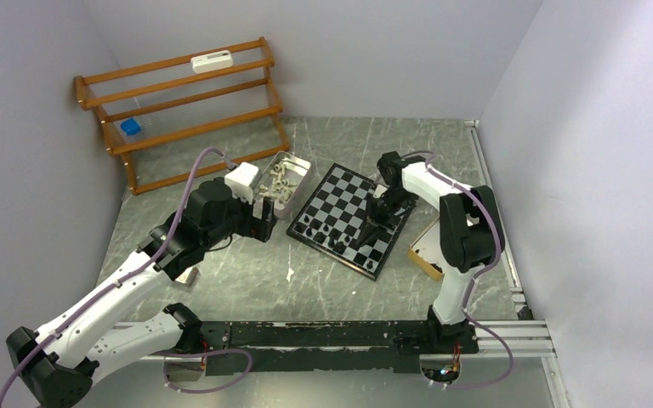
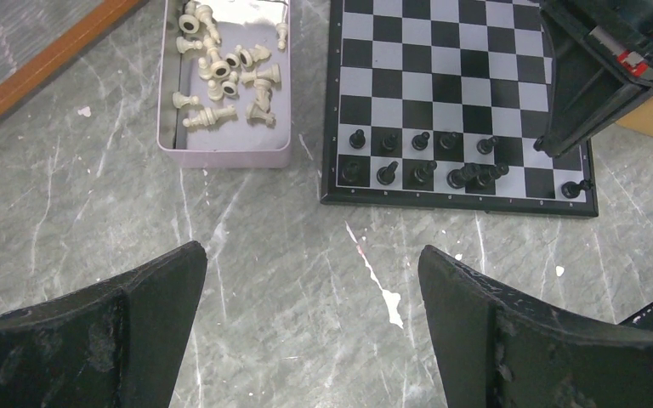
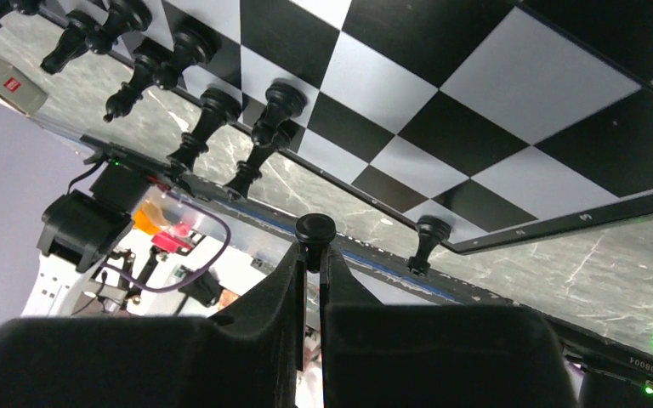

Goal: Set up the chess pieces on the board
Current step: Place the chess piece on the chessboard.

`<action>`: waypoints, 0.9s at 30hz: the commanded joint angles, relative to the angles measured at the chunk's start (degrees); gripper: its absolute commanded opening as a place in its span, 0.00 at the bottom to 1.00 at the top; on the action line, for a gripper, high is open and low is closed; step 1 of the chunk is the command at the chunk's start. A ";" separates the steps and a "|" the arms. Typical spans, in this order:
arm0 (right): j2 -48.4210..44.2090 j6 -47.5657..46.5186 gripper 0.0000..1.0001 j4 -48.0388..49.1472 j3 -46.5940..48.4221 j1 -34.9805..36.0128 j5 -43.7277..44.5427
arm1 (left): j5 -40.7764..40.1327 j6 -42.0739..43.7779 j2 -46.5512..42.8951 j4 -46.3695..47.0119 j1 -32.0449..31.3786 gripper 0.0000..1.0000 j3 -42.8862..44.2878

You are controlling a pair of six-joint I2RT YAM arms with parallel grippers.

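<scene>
pinches black pawn [image 3: 315, 228] under its head in right gripper [image 3: 313, 255], near the rim of the board [image 3: 510, 93]. looks light, rigid, slick; best taken at the neck. holds left gripper [image 2: 312, 255] wide open beside the board.

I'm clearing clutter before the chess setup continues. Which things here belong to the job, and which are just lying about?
Job: board, black chess pieces, cream pieces in their tin, black pawn in the right tool.
Lying about: wooden rack, blue item on it.

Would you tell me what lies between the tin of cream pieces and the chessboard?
Between tin and chessboard, only a bare strip of marbled tabletop; the left wrist view shows it.
</scene>
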 commanded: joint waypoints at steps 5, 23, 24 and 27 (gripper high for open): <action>3.17 1.43 0.09 -1.36 2.64 2.68 2.31 | -0.30 0.11 -1.46 0.20 -0.32 1.00 0.21; 5.84 1.07 0.15 -2.17 2.70 4.23 6.15 | -0.50 0.17 -2.04 0.20 -0.31 1.00 0.13; 5.85 1.08 0.15 -1.97 2.70 4.23 6.20 | -0.46 0.11 -2.04 0.20 -0.31 1.00 0.14; 6.52 0.85 0.16 -1.69 3.03 4.23 5.94 | -0.53 0.17 -2.05 0.16 -0.33 1.00 0.14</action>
